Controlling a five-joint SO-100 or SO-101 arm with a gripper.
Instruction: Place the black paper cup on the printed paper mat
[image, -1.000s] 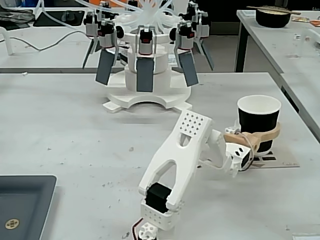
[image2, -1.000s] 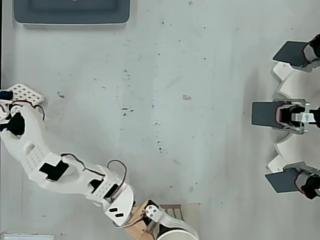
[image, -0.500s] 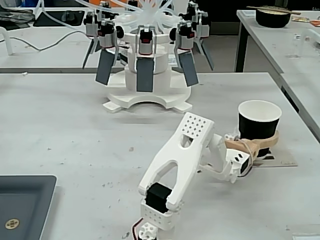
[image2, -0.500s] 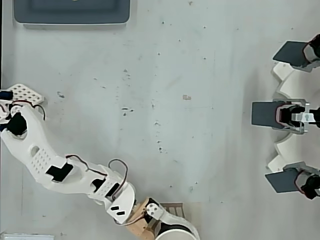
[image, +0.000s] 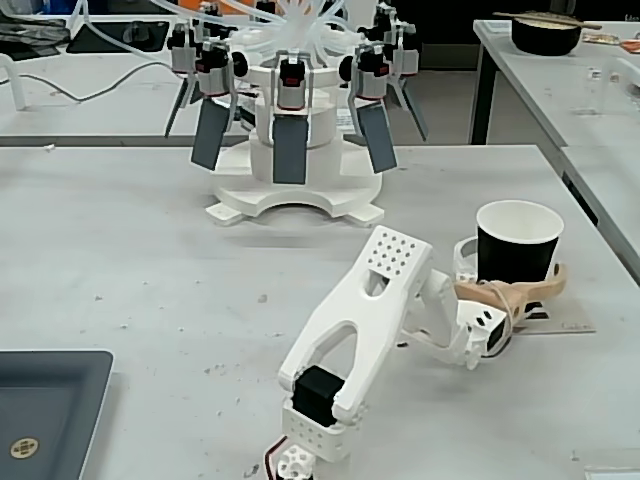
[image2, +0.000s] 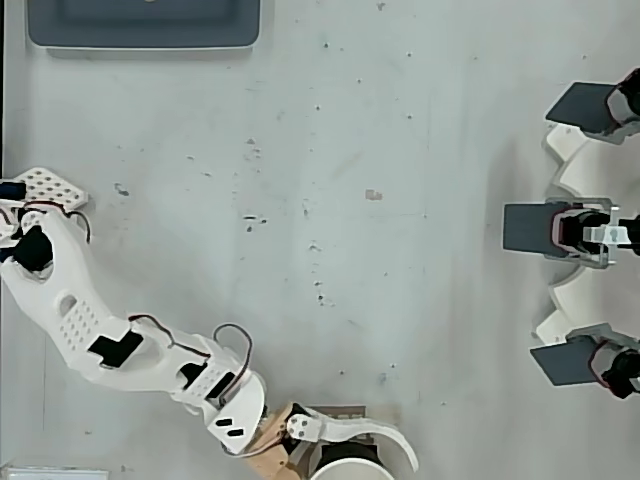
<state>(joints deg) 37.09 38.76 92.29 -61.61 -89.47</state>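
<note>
The black paper cup (image: 518, 245) stands upright at the right of the table in the fixed view, its white inside showing. It rests on the printed paper mat (image: 570, 322), of which a pale strip shows beside and under it. My gripper (image: 515, 268) is opening around the cup's lower part, with the tan finger (image: 510, 293) across its front and the white finger (image: 466, 255) behind it. The overhead view cuts off the cup (image2: 350, 470) at the bottom edge, with the curved white finger (image2: 365, 435) hugging it and a sliver of mat (image2: 340, 410) beyond.
A white fixture (image: 300, 130) with several hanging grey paddles stands at the back of the table. A dark grey tray (image: 50, 410) lies at the front left. A dark bowl with chopsticks (image: 545, 35) sits on another table. The table's right edge runs close to the cup.
</note>
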